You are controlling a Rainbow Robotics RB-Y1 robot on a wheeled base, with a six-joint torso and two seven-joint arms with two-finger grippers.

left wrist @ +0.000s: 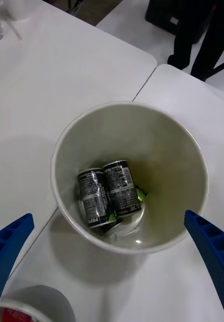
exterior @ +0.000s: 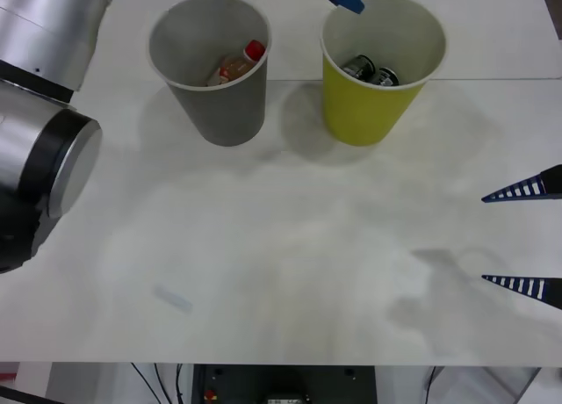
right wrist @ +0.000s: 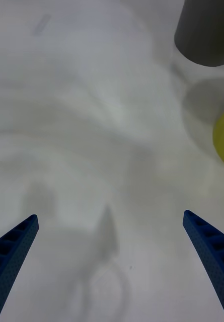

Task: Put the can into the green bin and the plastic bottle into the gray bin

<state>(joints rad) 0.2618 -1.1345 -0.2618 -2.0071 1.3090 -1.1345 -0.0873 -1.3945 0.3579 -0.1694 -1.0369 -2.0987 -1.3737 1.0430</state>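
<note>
White tabletop (exterior: 290, 272) stretches across the scene, with the large dark gray tapered bin (exterior: 215, 79) standing toward its far side as the landmark. Inside that gray bin, leaning against the wall, lies the small clear plastic bottle with the red cap and amber contents (exterior: 237, 64), so that half of the job looks done. Just right of the gray bin stands the large yellow-green tapered bin (exterior: 373, 88), and at its bottom two cans lie side by side on their sides, with dark printed labels (left wrist: 109, 193); I cannot tell which is the task's can. The left gripper (left wrist: 109, 271) hangs directly above the green bin with its blue fingers spread wide and nothing between them, which reads as a release just made. Far right of the gray bin, near the table's edge, the right gripper (exterior: 524, 237) waits low, fingers apart and empty.
</note>
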